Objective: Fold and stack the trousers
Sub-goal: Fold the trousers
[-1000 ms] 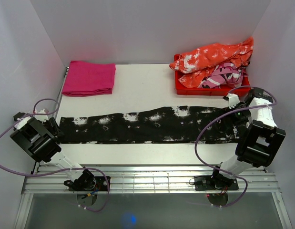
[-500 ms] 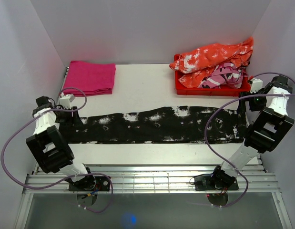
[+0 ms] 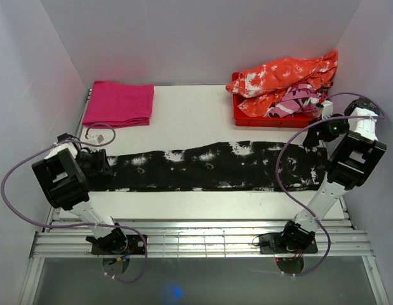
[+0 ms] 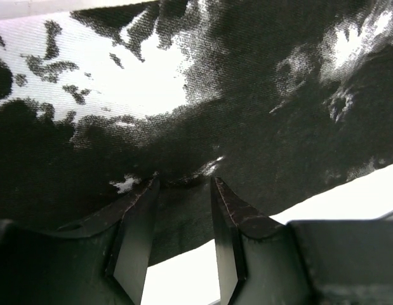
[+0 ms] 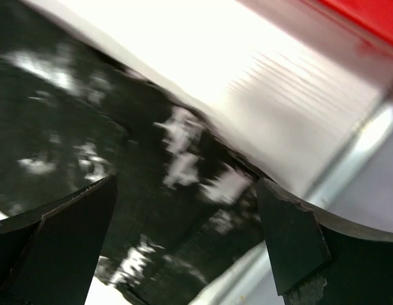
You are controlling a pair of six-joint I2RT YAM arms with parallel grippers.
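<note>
Nearest you, the trousers (image 3: 209, 166) lie flat in one long strip across the worktop (image 3: 190, 121), reaching from the left arm to the right arm. Your left pincer (image 3: 101, 165) sits at their left end. In its wrist view the left pincer (image 4: 183, 184) stands narrow, with a raised ridge of the black-and-white fabric between its fingertips (image 4: 138, 229). You cannot tell whether it actually clamps the cloth. Your right pincer (image 3: 320, 136) is at the right end, and in its wrist view it (image 5: 186, 184) is spread wide above the fabric, holding nothing. Farther back, a folded magenta cloth (image 3: 119, 103) rests at the far left. At the far right, a red bin (image 3: 247, 117) holds an orange-and-white garment (image 3: 285, 73).
</note>
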